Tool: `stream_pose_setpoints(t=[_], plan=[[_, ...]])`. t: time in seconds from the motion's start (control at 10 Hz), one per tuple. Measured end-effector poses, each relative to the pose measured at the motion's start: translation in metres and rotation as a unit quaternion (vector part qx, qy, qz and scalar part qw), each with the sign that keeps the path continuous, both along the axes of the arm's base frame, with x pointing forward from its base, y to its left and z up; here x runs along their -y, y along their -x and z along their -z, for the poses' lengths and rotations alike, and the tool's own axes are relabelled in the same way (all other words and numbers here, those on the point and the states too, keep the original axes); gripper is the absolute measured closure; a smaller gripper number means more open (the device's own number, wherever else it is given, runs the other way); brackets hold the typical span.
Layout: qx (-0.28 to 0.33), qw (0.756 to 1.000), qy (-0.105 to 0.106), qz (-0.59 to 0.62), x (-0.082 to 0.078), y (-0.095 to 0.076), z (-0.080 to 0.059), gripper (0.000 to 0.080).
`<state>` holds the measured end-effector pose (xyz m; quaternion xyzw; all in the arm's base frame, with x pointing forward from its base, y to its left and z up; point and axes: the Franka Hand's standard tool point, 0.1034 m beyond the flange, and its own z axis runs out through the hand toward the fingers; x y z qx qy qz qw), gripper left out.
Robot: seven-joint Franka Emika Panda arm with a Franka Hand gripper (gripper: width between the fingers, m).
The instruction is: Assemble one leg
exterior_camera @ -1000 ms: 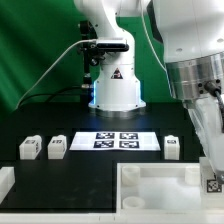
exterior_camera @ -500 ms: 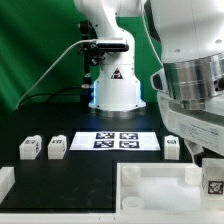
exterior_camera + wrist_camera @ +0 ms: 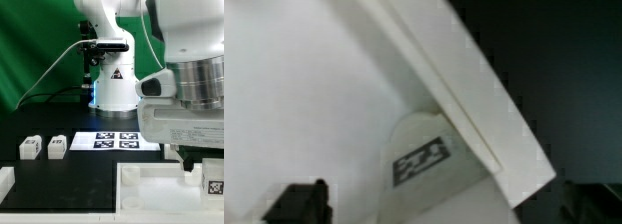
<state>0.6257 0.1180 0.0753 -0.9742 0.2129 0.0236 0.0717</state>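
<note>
Pincer (image 3: 200,168) has turned within the last second and now covers the table's far corner on the exterior view's right. Below it, one leg (image 3: 213,186) stands at the panel (image 3: 150,185) corner, so insertion seems near. Whether its fingers grip, I cannot tell.

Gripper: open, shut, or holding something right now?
Gripper: cannot be told. In the exterior view the arm's body hides most of the hand; the wrist view shows a tagged leg close against the white panel, but no clear grip.

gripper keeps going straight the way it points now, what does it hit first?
Most likely the leg standing at the white panel's edge; the wrist view looks right at its tag. Depth is unclear, and the gripper's fingertips barely show.
</note>
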Motion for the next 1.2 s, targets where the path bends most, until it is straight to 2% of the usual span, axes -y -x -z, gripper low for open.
stream_pose_setpoints(t=[0.1,0.2,0.3,0.4,0.5,0.8,1.0,1.1,1.2], plan=[[0.004,0.999,0.004,-0.040,0.0006,0.0005,0.0000,0.0151],[-0.003,1.000,0.004,0.001,0.0004,0.0009,0.0004,0.0238],[-0.004,1.000,0.004,0.011,0.0005,0.0009,0.0004,0.0373],[-0.008,0.999,0.004,0.035,0.0001,0.0010,0.0004,0.0373],[-0.013,0.997,0.004,0.073,-0.0004,0.0011,0.0004,0.0508],[-0.036,0.969,-0.001,0.243,0.0008,-0.0032,-0.0032,0.0508],[-0.064,0.891,-0.002,0.450,-0.0023,-0.0065,-0.0055,0.0508],[-0.076,0.832,-0.010,0.549,-0.0010,-0.0081,-0.0046,0.0508],[-0.084,0.786,-0.016,0.612,-0.0006,-0.0083,-0.0035,0.0508]])
